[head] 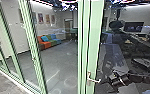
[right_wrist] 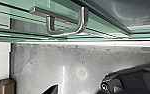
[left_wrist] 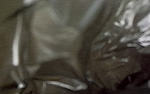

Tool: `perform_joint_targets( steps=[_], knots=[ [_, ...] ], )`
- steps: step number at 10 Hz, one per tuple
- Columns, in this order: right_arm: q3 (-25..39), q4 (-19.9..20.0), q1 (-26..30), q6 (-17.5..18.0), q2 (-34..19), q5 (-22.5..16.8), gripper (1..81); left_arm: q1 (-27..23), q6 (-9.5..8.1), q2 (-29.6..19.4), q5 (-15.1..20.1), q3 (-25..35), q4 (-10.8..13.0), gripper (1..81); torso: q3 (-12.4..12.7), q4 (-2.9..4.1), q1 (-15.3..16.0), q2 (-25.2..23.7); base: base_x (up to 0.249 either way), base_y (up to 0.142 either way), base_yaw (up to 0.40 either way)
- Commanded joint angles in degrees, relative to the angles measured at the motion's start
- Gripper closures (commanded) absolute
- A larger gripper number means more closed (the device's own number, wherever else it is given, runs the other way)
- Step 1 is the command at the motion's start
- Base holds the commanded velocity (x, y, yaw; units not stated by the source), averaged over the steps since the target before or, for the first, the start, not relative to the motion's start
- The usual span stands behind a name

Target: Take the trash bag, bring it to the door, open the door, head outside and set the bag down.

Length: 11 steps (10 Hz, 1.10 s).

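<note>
Green-framed glass door (head: 94, 37), right claw (head: 112, 80) near its metal handle (head: 93, 80), colourful sofa (head: 48, 42) far left, crinkled trash bag (left_wrist: 111, 55), either claw's state impossible to tell

The door frame (head: 94, 42) is coloured a pale, minty green, and the same green is repeated along the glazing posts (head: 31, 32). The sofa (head: 41, 46) is blocked out in orange, green and blue, and is topped by a cushion (head: 44, 38) in brighter blue. The wall (head: 12, 32) is finished in pale grey and is broken up by reddish and tan-toned posters (head: 40, 18). A plain silver-grey is shown by the door handle (right_wrist: 84, 22). The ground (right_wrist: 43, 60) is mottled in greys and is marked with a whitish ring and streak; it is edged by a white strip (right_wrist: 66, 42). The trash bag (left_wrist: 111, 62) is tinted a smoky brown and is streaked with irregular white glints.
</note>
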Motion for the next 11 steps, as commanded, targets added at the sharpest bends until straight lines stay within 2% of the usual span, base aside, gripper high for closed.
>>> perform_joint_targets(
  steps=[1,3,4,5,8,11],
  knots=[
    [-4.35,-1.55,8.18,2.95,3.02,-1.25,1.0,-2.08,0.20,-0.74,3.80,0.71,-0.45,81.1,0.00,0.00,0.00,0.00,0.000,0.000,0.000],
    [-6.28,-1.46,9.50,5.32,3.82,-1.16,1.0,-2.08,0.20,-0.65,3.71,0.71,-0.45,81.1,0.00,0.00,0.02,0.00,0.000,0.000,0.000],
    [-7.07,-1.64,9.59,8.47,4.43,-1.34,1.0,-2.17,0.20,-0.48,3.71,0.62,-0.54,81.1,0.00,0.00,0.02,0.00,0.000,0.000,0.000],
    [-7.78,-1.72,9.76,9.98,4.87,-1.34,1.0,-2.08,0.20,-0.30,3.71,0.62,-0.54,81.1,-0.02,0.00,0.02,0.00,0.000,0.000,0.000],
    [-12.15,-1.29,10.82,10.76,7.49,-1.52,1.0,-2.08,0.20,0.23,3.80,0.53,-0.54,81.1,-0.02,0.00,0.02,0.00,0.000,0.000,0.000],
    [-18.23,-1.37,10.91,13.15,11.46,-1.60,1.0,-2.08,0.20,0.23,3.80,0.53,-0.54,81.1,-0.02,0.00,0.02,0.02,0.000,0.000,0.000]
  ],
)
